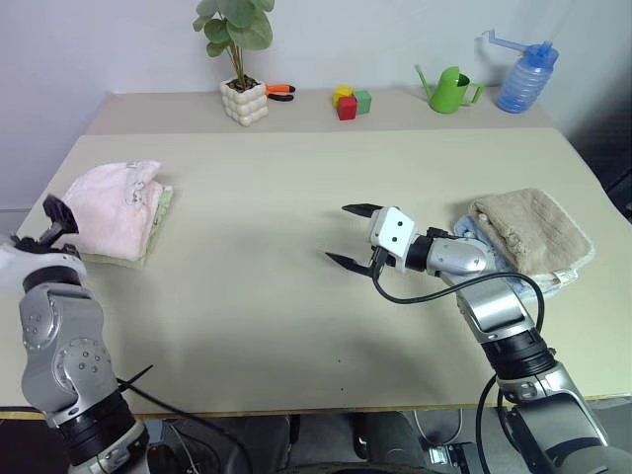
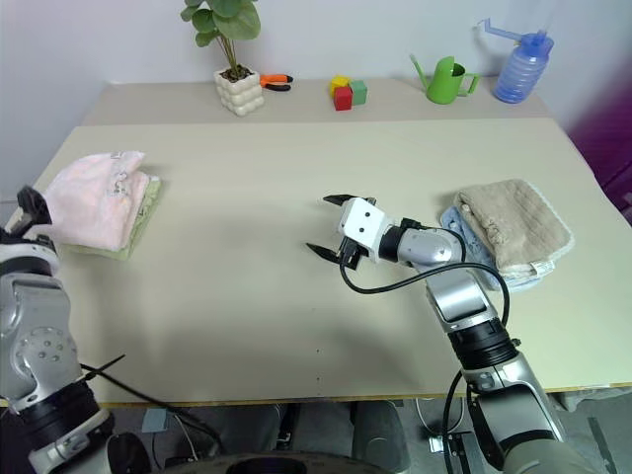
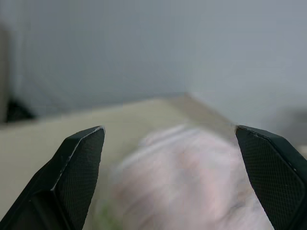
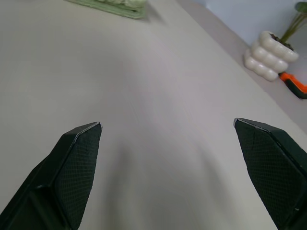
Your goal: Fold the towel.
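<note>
Closest to me, down at about 8 o'clock in the head view, is my left gripper (image 1: 51, 222), raised by the left edge of the table (image 1: 267, 296). Through its wrist camera I see its two black fingers (image 3: 79, 163) spread wide with nothing between them, and the pink towel blurred beyond them.

My right gripper (image 1: 354, 235) hangs over the middle of the table, slightly toward 3 o'clock, pointing toward 9 o'clock. Its jaws are fully apart and grip nothing; its wrist camera shows bare tabletop between the fingertips (image 4: 76, 163).

The towel (image 1: 114, 207) sits at 9 o'clock, near the left edge of the table. It is folded into a rounded pink bundle and rests on top of the light green towel (image 1: 148, 242), whose edge peeks out beneath it on the near and right sides. The left gripper is just beside the pink bundle, on its near-left side; I cannot tell whether they touch.

At 3 o'clock, behind my right forearm, a beige-brown towel (image 1: 528, 229) lies folded on a pale blue cloth (image 1: 469, 232).

Along the far edge, from 11 to 1 o'clock, stand a potted plant (image 1: 242, 89) in a bumpy white pot, orange-handled pliers (image 1: 279, 92), coloured blocks (image 1: 351, 101), a green watering can (image 1: 452, 91) and a blue water jug with a hand pump.
</note>
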`<move>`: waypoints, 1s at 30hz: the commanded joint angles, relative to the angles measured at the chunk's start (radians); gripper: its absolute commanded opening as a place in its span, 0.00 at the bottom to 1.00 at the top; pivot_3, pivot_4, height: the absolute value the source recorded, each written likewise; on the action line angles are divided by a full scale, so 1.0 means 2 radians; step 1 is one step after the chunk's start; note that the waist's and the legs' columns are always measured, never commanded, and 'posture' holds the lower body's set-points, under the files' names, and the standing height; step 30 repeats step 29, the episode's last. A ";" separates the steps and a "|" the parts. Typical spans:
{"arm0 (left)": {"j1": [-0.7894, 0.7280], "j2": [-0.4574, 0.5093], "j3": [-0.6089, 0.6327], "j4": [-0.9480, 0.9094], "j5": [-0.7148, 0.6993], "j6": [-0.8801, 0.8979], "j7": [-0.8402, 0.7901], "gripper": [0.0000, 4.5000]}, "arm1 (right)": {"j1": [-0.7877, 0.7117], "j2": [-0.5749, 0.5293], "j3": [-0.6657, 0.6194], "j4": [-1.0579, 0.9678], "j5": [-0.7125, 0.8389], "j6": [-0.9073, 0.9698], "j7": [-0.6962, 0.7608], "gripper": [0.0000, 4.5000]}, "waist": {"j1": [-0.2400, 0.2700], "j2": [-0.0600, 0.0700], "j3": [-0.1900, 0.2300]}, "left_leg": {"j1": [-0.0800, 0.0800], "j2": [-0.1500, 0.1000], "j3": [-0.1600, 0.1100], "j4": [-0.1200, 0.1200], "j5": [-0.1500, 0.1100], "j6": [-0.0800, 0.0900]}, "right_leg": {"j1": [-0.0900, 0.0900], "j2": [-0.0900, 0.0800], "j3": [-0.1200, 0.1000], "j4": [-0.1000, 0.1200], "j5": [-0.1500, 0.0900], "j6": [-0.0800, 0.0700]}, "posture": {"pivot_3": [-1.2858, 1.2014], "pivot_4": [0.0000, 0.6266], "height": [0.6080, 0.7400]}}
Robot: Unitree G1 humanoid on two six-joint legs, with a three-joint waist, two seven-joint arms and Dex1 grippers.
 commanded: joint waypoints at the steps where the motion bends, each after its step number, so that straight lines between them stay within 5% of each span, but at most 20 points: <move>1: 0.005 0.067 -0.115 -0.038 0.037 0.010 -0.116 0.99 | -0.007 -0.012 -0.045 0.012 0.014 0.002 -0.017 1.00 | -0.001 0.000 0.000 | 0.000 0.000 0.000 0.000 0.000 0.000 | 0.000 0.000 0.000 0.000 0.000 0.000 | 0.52 0.24 0.94; 4: 0.018 0.111 -0.191 -0.032 0.078 0.008 -0.178 0.99 | -0.006 -0.019 -0.066 0.021 0.016 0.010 -0.027 1.00 | -0.004 0.001 0.000 | 0.000 0.000 0.001 0.000 0.000 0.000 | 0.000 0.000 0.001 0.000 0.000 0.000 | 0.52 0.24 0.94; 11: 0.018 0.107 -0.262 0.025 0.137 -0.014 -0.225 0.99 | 0.033 -0.046 -0.128 0.012 0.053 0.083 -0.035 1.00 | -0.012 0.002 0.000 | 0.001 0.001 0.001 -0.003 0.000 0.001 | -0.002 0.001 0.002 0.000 0.000 0.000 | 0.52 0.24 0.94; 18: 0.014 0.082 -0.277 0.042 0.166 -0.027 -0.234 0.99 | 0.038 -0.059 -0.138 0.029 0.066 0.104 -0.022 1.00 | -0.013 0.002 0.000 | 0.001 0.001 0.001 -0.003 -0.001 0.003 | -0.002 0.001 0.002 -0.001 0.000 0.000 | 0.52 0.24 0.94; 30: 0.062 0.028 -0.283 0.014 0.213 -0.045 -0.196 0.99 | -0.056 -0.055 -0.098 0.133 0.049 0.077 0.013 1.00 | -0.013 0.002 0.000 | 0.001 0.000 0.001 -0.003 -0.001 0.003 | -0.002 0.000 0.002 -0.001 0.000 0.000 | 0.52 0.24 0.94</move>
